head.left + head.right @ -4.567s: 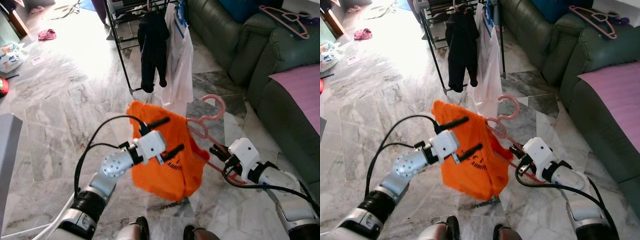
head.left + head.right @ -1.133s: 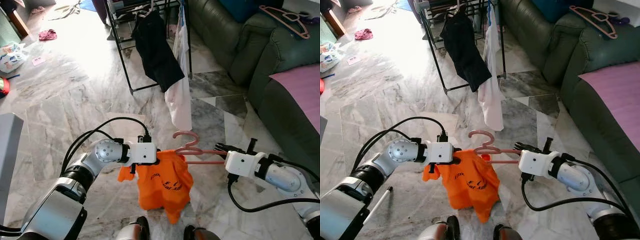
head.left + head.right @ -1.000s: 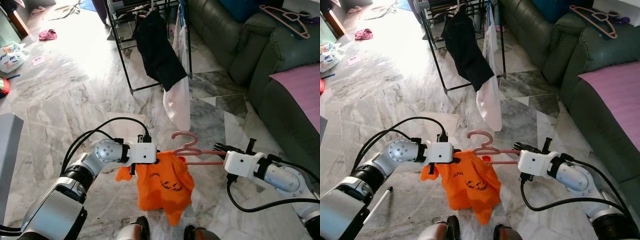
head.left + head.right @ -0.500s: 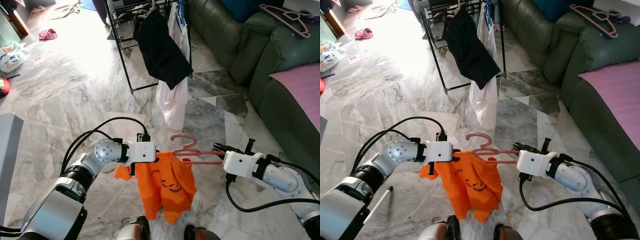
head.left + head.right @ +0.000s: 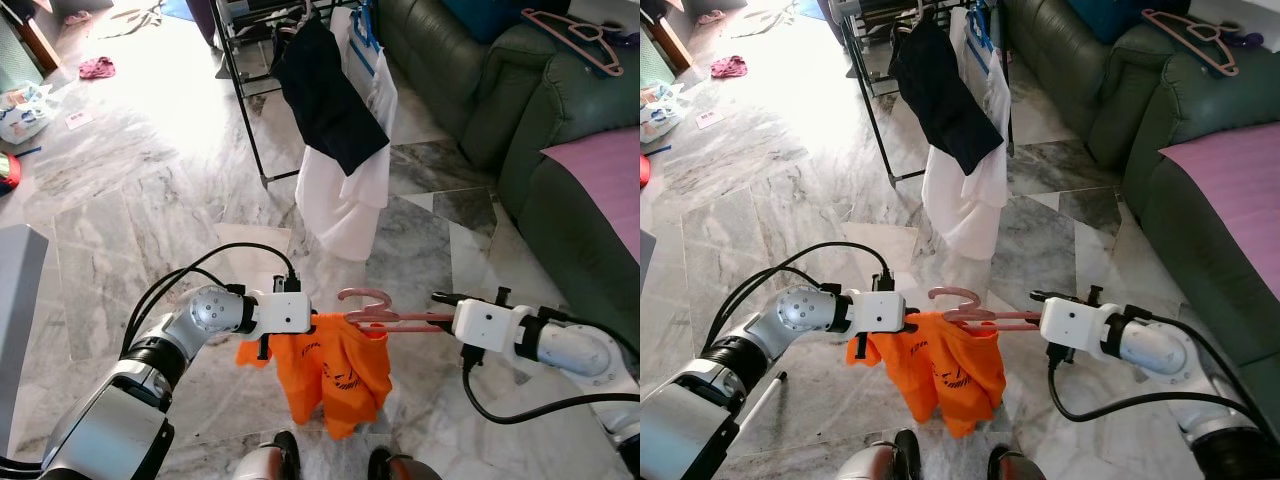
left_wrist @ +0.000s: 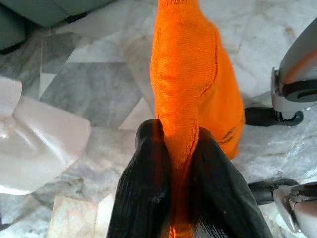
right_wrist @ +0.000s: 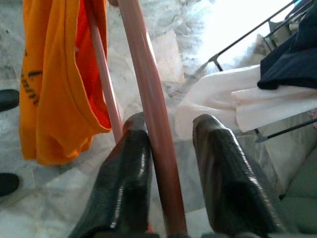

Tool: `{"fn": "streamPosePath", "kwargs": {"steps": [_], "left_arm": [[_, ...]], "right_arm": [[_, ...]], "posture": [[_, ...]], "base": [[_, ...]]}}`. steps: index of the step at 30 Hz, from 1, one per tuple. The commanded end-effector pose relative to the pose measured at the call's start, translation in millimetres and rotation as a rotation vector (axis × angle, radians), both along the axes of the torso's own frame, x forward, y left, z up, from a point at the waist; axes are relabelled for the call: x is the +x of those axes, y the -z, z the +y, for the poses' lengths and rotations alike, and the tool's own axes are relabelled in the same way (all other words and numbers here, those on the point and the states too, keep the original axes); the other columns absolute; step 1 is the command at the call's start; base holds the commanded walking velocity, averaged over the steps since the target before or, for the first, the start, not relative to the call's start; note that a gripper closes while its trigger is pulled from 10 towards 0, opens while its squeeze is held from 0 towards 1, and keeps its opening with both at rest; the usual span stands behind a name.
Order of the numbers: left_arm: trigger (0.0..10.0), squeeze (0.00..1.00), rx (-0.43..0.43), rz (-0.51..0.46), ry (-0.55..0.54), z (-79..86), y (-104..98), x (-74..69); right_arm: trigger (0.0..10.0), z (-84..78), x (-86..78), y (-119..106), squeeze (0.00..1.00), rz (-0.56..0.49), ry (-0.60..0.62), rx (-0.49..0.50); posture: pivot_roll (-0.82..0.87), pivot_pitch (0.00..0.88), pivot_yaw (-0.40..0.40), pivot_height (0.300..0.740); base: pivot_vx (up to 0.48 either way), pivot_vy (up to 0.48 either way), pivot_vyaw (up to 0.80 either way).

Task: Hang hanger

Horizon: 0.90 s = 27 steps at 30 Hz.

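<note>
- My left tool (image 6: 173, 198) is pinching a fold of the orange shirt (image 5: 335, 375), both black fingers (image 6: 148, 198) pressed tight against the cloth.
- My right tool (image 7: 171, 193) is open around one end of the pink hanger (image 5: 385, 315); the bar is running between the two fingers (image 7: 126, 188), touching the one beside the shirt, with a bit of gap to the other.
- The hanger is sitting roughly level between my two arms, out in front of me over the marble floor (image 5: 120, 210), hook (image 5: 362, 297) curling up near the middle.
- The shirt is draped on the hanger's left half and dangling down, bunched up, above my feet (image 5: 275, 455).
- Further ahead, a black clothes rack (image 5: 245, 120) is holding a dark garment (image 5: 320, 95) and a white one (image 5: 345, 195), both swung out at an angle.
- A dark green sofa (image 5: 470, 90) is sitting to my right, with another pink hanger (image 5: 570, 35) lying on top of it and a purple cover (image 5: 600, 170) spread over one seat.
</note>
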<state>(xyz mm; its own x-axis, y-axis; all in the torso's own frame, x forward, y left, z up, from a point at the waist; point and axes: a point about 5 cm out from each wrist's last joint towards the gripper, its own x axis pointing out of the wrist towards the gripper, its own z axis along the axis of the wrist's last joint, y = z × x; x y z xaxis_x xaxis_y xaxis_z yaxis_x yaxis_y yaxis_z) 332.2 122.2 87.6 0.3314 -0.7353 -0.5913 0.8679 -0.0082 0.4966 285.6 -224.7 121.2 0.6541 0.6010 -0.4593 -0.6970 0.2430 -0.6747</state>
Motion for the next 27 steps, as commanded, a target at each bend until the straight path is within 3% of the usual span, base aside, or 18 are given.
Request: {"fn": "streamPosePath", "kwargs": {"steps": [1, 15, 18, 22, 27], "left_arm": [[0.0, 0.0, 0.052, 0.027, -0.039, 16.2, 6.4, -1.8], [0.0, 0.0, 0.077, 0.014, -0.174, 39.5, 4.8, 4.7], [0.0, 0.0, 0.075, 0.013, -0.189, 40.9, 4.7, 5.3], [0.0, 0.0, 0.003, -0.05, -0.329, 47.3, -4.8, 15.9], [0.0, 0.0, -0.002, -0.053, -0.337, 47.6, -5.4, 16.5]], "right_arm": [[10.0, -3.1, -0.6, -9.7, 1.0, -0.014, -0.006, -0.001], [10.0, -20.7, -11.2, -27.6, 1.0, 0.082, 0.016, -0.017], [10.0, -21.8, -9.7, -31.4, 1.0, 0.067, 0.036, 0.005], [10.0, -29.2, 4.5, -39.1, 1.0, -0.104, 0.188, 0.053], [10.0, -29.4, 4.8, -39.6, 1.0, -0.11, 0.196, 0.057]], "posture": [[-0.06, 0.227, 0.101, 0.74], [-0.06, 0.229, 0.104, 0.74], [-0.07, 0.231, 0.103, 0.74], [-0.06, 0.232, 0.097, 0.74], [-0.06, 0.232, 0.097, 0.74]], "base": [[0.0, 0.0, 0.0], [0.0, 0.0, 0.0], [0.0, 0.0, 0.0], [0.0, 0.0, 0.0], [0.0, 0.0, 0.0]]}}
